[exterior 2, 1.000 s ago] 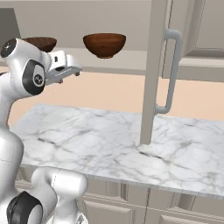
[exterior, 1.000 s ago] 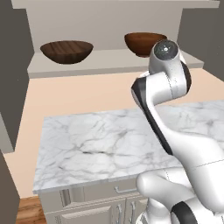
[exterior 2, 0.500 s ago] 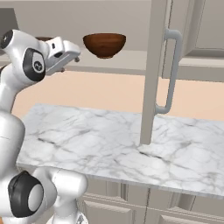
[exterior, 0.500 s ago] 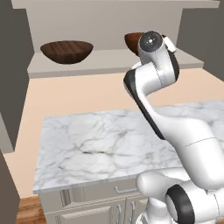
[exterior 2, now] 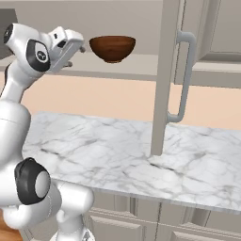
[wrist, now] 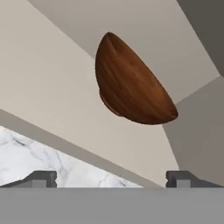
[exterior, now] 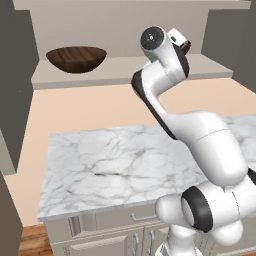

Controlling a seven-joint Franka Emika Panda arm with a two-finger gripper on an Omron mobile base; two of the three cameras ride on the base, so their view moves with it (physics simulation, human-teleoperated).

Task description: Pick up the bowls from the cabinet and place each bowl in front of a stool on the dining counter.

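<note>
Hand view gives you the clearest read: the gripper (wrist: pixel 111 178) has its two dark tips spread wide apart at the bottom of the picture, grasping nothing, and the deeper, redder bowl (wrist: pixel 131 85) sits ahead between them on the pale shelf (wrist: pixel 52 83) of the cabinet (the whole picture is rolled, so the shelf runs on a slant). The tips are clear of the bowl, with bare shelf between. From the right base view you see the same bowl (exterior 2: pixel 112 47) standing upright on the shelf, just to the right of the white hand, which is raised to shelf height and angled toward it. The open cabinet door (exterior 2: pixel 165 75) hangs edge-on right of the bowl, its long grey bar handle (exterior 2: pixel 184 75) facing you. In the left base view the arm's upper joint hides most of that bowl, while the wide shallow bowl (exterior: pixel 76 59) rests on the left part of the shelf, well apart from the hand. Below the cabinet, a marble-topped base cabinet (exterior: pixel 115 165) stands in front of the robot, and a peach wall (exterior: pixel 90 107) runs between it and the shelf.
</note>
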